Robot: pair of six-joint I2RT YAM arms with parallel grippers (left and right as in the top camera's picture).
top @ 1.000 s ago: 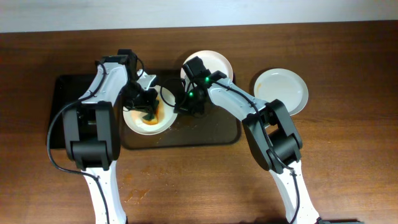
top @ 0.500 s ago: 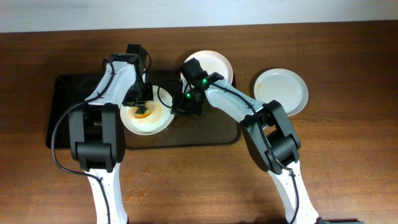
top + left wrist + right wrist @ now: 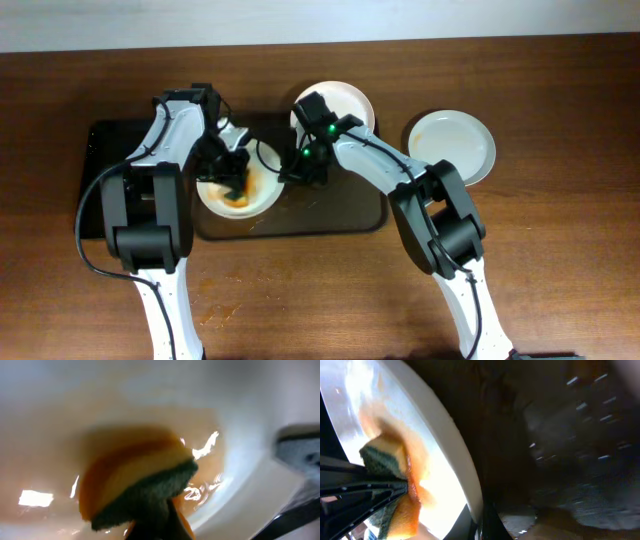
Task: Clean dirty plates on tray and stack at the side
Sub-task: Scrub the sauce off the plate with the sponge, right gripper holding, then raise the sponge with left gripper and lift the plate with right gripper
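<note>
A dirty white plate (image 3: 255,200) with orange sauce lies on the black tray (image 3: 110,150). My left gripper (image 3: 233,182) is shut on a yellow-and-green sponge (image 3: 142,485) pressed into the plate's smeared inside (image 3: 220,465). My right gripper (image 3: 292,172) is shut on the plate's right rim (image 3: 455,455), holding it on the tray. The sponge also shows in the right wrist view (image 3: 382,460). A second white plate (image 3: 345,102) sits at the tray's back edge. A clean white plate (image 3: 455,145) lies on the table to the right.
The tray's right half (image 3: 340,205) is wet and smeared. The brown wooden table (image 3: 560,250) lies all round. Sauce spots (image 3: 222,312) mark the table in front of the tray.
My left gripper has moved the sponge back and forth inside the plate, from middle to slightly left and back to middle. The right gripper has held the rim.
</note>
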